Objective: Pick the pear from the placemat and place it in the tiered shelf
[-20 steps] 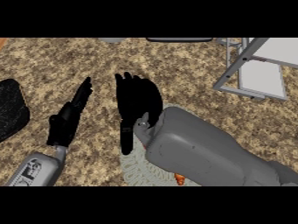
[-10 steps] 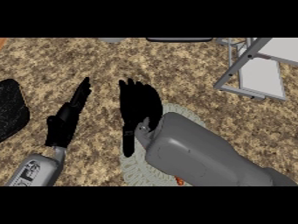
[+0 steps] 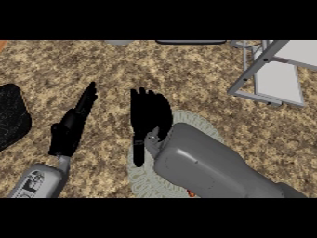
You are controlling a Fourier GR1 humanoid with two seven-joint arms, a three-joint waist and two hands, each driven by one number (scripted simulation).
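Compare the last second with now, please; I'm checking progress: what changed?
The right hand and its forearm drew slightly back toward the view's lower edge over the placemat, fingers straight, holding nothing. The left hand, tiered shelf and black mat stayed put.

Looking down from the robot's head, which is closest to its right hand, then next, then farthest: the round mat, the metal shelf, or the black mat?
1. Round placemat: right under the right hand.
2. Tiered shelf: upper right.
3. Black mat: far left, beyond the left hand.
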